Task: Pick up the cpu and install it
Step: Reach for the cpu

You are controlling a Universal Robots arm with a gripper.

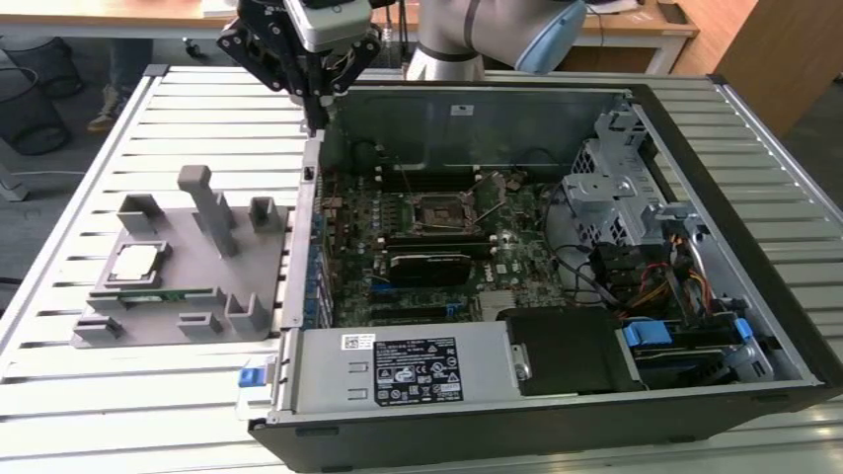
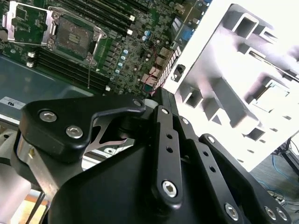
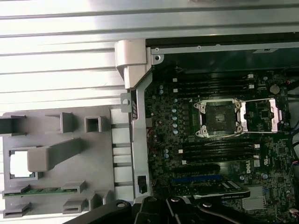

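Closest to the exterior view is the near wall of the open black computer case [image 1: 554,430], which lies on its side on the slatted metal counter [image 1: 132,395]. That counter is the widest thing in the scene and carries everything else. The case takes up the middle and the exterior view's right. A silver power supply [image 1: 395,365] sits along its near edge, and the green motherboard [image 1: 514,212] lies flat on its floor.

Just beside the case, on the exterior view's left, stands the grey fixture [image 1: 211,217] with its upright posts. The pale arm [image 1: 488,30] comes in from the far side. Its black gripper [image 1: 320,104] hangs above the case's far left corner, well apart from the fixture's recesses. Its fingers are closed, with nothing between them.

The black-framed socket [image 1: 432,209] is near the middle of the motherboard, and in the first wrist view its metal frame [image 3: 218,119] reads clearly. A narrow green memory stick [image 1: 152,294] lies in a slot toward the fixture's near side. The cpu [image 1: 136,263] rests flat in 1 square recess on the fixture's left part, just far of that stick. In the first wrist view the cpu [image 3: 21,164] shows as a bright square partly behind a grey post.
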